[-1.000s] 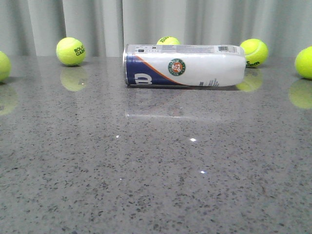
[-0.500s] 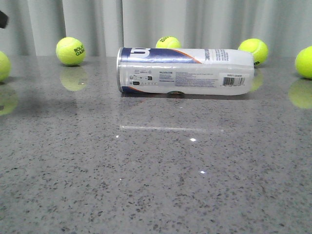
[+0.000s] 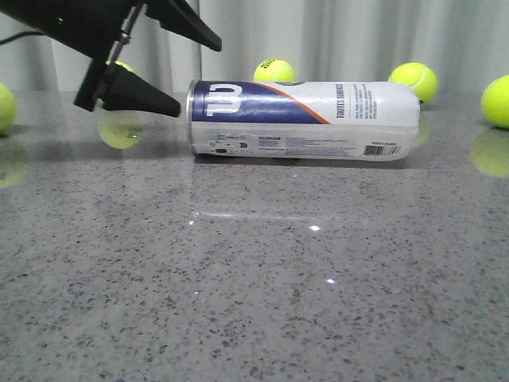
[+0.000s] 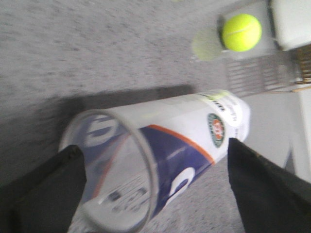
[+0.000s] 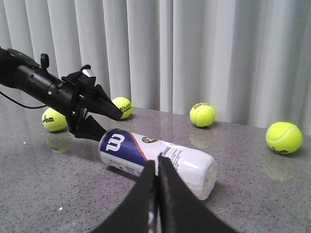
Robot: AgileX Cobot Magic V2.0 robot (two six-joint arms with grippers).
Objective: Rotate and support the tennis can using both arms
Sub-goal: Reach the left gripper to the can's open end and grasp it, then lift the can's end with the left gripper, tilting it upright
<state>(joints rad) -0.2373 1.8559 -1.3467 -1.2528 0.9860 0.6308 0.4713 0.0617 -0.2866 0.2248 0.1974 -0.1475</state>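
Nearest you, the grey speckled table (image 3: 254,302) runs bare up to the tennis can (image 3: 302,120), which lies on its side across the middle of the table, navy panel with the white "W" toward your left arm, barcode low at the far right end. In the left wrist view the can's (image 4: 160,150) clear end rim faces the camera, with the round emblem further along the tube. Your left gripper (image 3: 179,73) sits at that navy end with its fingers (image 3: 135,94) spread wide, one above the can's top edge and one level with its side; the tips are just beside the rim, and you cannot tell whether they touch. Your right gripper (image 5: 156,167) has its two fingers pressed together, nothing between them, pointed toward the can (image 5: 158,160) from well apart. Beyond the can, tennis balls (image 3: 413,82) are scattered along the back of the table, one (image 3: 274,70) just behind the tube, another (image 3: 121,127) partly hidden by the left gripper. A pale pleated curtain (image 3: 334,36) closes the background.
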